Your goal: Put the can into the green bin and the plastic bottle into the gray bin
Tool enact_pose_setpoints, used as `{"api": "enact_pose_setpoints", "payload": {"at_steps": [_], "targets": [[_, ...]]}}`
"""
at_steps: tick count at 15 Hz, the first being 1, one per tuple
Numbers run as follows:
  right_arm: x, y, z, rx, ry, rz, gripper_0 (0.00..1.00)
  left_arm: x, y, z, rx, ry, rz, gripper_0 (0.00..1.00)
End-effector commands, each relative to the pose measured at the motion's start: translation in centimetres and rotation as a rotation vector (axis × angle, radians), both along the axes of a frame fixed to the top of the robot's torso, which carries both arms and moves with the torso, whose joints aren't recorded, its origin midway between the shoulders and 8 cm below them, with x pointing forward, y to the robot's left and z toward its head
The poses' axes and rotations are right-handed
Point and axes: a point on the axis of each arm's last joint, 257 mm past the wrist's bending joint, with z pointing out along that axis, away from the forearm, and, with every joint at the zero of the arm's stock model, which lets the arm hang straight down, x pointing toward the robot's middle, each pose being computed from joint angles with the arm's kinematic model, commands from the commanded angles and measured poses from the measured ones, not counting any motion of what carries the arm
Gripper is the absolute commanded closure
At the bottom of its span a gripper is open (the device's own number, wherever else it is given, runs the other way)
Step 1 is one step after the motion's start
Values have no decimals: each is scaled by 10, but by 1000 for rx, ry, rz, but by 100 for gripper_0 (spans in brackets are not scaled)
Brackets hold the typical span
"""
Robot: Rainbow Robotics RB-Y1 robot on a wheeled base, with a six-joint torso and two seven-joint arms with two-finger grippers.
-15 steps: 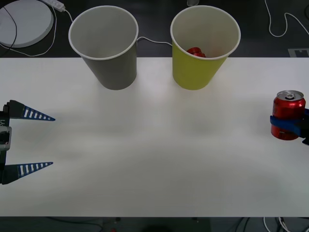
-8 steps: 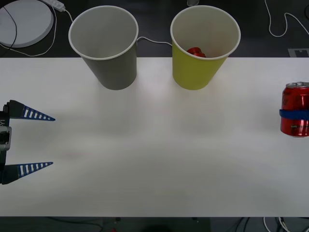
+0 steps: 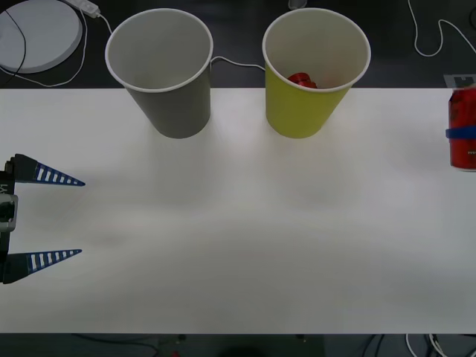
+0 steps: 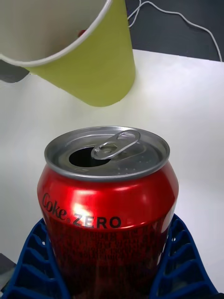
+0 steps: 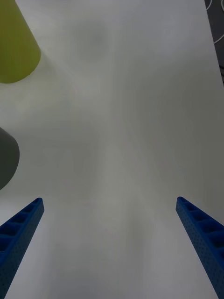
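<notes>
The can [image 3: 462, 128], red with a silver top and pull-tab, hangs at the far right edge of the table, with my right gripper [image 3: 462, 134] shut around its middle. In the right wrist view the blue fingers [image 4: 31, 265] clasp both sides of the can [image 4: 108, 196], and the green bin [image 4: 91, 58] stands beyond it. The green bin [image 3: 316, 71] stands at the back right of centre with a red object [image 3: 301, 79] inside. To its left is the gray bin [image 3: 160, 71]. My left gripper [image 3: 80, 217] waits open at the left edge. The plastic bottle is out of view.
The white table [image 3: 238, 245] is bare between the two arms. Behind it lie white cables [image 3: 428, 41] and a white round disc [image 3: 37, 33] on the dark floor. The left wrist view shows the green bin [image 5: 14, 51] and the gray bin [image 5: 7, 159] at its edge.
The right gripper has carried the can up and toward the front view's right edge, so half of it is now cut off. The left arm has not moved.
</notes>
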Motion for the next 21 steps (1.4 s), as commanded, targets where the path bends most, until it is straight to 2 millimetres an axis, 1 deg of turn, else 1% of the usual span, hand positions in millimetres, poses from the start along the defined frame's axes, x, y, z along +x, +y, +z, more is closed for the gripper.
{"api": "enact_pose_setpoints", "payload": {"at_steps": [1, 2, 3, 5, 9, 10, 11, 13, 15, 17, 18, 20, 21], "targets": [[19, -3, 25, -13, 39, 16, 100, 0, 0, 0, 0, 0, 0, 0], [29, -3, 39, -24, 50, 21, 100, 0, 0, 0, 0, 0, 0, 0], [37, -4, 49, -43, 54, 19, 100, 0, 0, 0, 0, 0, 0, 0], [57, 1, 70, -104, 37, 20, 100, 0, 0, 0, 0, 0, 0, 0], [86, 22, 99, -173, 39, 36, 100, 0, 0, 0, 0, 0, 0, 0], [95, 32, 107, -193, 38, 43, 100, 0, 0, 0, 0, 0, 0, 0], [102, 38, 110, -200, 45, 44, 100, 0, 0, 0, 0, 0, 0, 0], [119, 58, 118, -215, 50, 49, 100, 0, 0, 0, 0, 0, 0, 0], [134, 70, 122, -258, 40, 40, 100, 0, 0, 0, 0, 0, 0, 0], [146, 85, 123, -281, 34, 40, 100, 0, 0, 0, 0, 0, 0, 0], [152, 95, 124, -290, 30, 43, 100, 0, 0, 0, 0, 0, 0, 0], [157, 113, 122, -303, 38, 58, 100, 0, 0, 0, 0, 0, 0, 0], [161, 123, 118, -318, 53, 65, 100, 0, 0, 0, 0, 0, 0, 0]]}}
